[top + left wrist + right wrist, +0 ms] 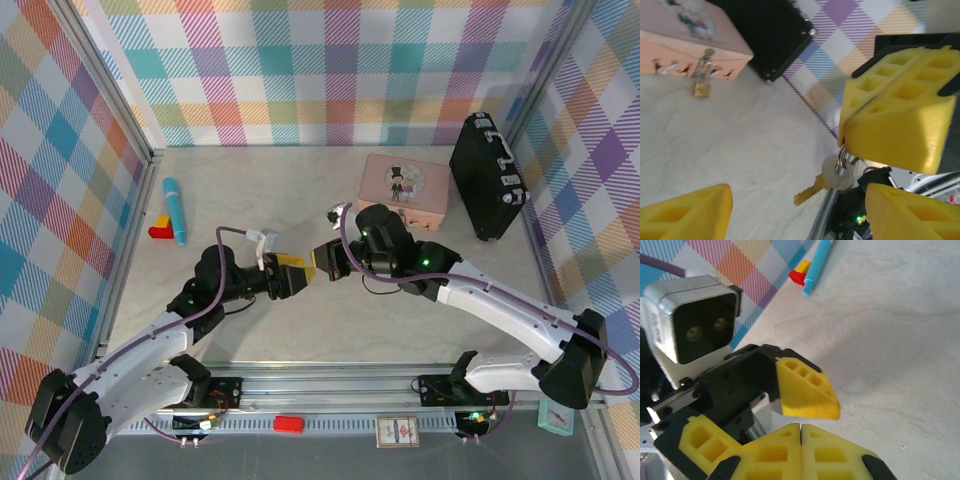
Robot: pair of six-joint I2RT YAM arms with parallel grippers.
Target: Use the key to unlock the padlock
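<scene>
The small brass padlock (701,89) hangs by its silver shackle from the clasp of the pink tin (687,37), far ahead in the left wrist view. The key (832,177) has a silver head and a brass blade. It dangles from a small ring pinched at the tips of my right gripper (845,145), which is shut. My left gripper (800,212) is open, its yellow fingers (690,212) spread wide on either side below the key, not touching it. From above, the left gripper (298,276) and the right gripper (325,262) meet tip to tip mid-table. In the right wrist view the right gripper (801,426) has its pads pressed together.
The pink tin (405,188) stands at the back right with a black case (487,175) beside it. A blue pen (176,210) and a red and yellow block (160,228) lie at the left. Plaid walls enclose the table; a metal rail runs along its near edge.
</scene>
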